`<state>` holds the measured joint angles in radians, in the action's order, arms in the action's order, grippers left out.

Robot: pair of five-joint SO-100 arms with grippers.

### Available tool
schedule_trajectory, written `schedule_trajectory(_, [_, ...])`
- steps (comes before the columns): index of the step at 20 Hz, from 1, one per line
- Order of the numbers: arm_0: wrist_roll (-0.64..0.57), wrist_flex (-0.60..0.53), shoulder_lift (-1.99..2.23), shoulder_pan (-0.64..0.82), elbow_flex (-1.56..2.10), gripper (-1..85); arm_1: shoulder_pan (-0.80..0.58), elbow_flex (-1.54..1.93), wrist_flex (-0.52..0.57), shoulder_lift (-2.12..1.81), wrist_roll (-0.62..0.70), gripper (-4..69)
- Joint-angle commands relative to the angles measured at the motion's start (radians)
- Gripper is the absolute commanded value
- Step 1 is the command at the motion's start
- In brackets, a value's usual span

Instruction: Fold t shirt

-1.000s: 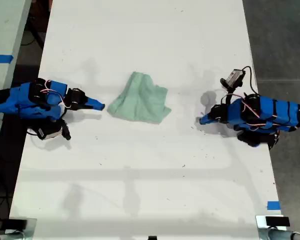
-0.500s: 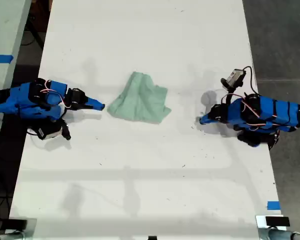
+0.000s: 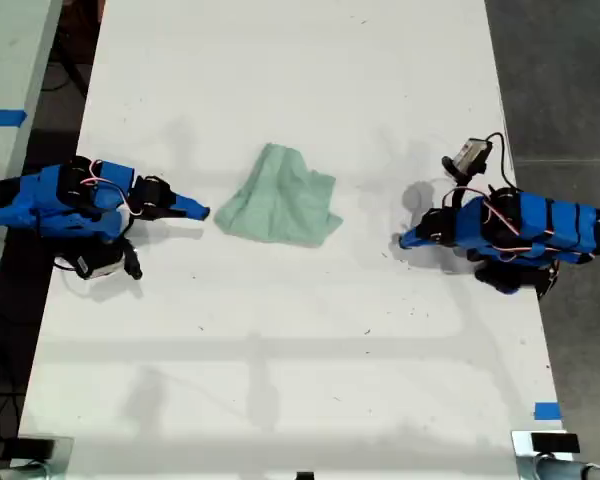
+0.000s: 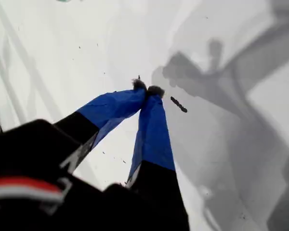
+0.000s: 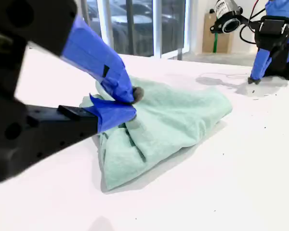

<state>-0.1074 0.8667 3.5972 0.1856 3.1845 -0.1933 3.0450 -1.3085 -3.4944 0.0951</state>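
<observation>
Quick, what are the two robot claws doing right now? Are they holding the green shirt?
My first gripper: shut, jaws together over the bare table, holding nothing.
My second gripper: shut, beside the t shirt; not clearly gripping it.

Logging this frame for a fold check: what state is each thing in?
t shirt: bunched in wrinkled folds, lying on the table, not held.
first pincer: shut, empty, tips down at the bare table.
second pincer: shut, empty, beside the t shirt.
</observation>
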Motion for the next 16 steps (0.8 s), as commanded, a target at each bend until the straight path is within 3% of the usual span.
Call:
schedule_trajectory(1, [0.017, 0.006, 0.005, 0.006, 0.006, -0.2, -0.009, 0.041, -0.008, -0.012, -0.011, 0.9])
schedule_trajectory(10, [0.017, 0.006, 0.005, 0.006, 0.006, -0.2, -0.009, 0.041, -0.011, -0.012, -0.02, 0.9])
schedule_trajectory(13, [0.035, 0.009, 0.005, 0.008, 0.006, -0.2, -0.009, 0.054, -0.04, -0.012, -0.149, 1.5])
schedule_trajectory(16, [0.225, 0.127, 0.005, 0.017, 0.002, -0.1, 0.026, 0.054, -0.04, -0.012, -0.304, -0.2])
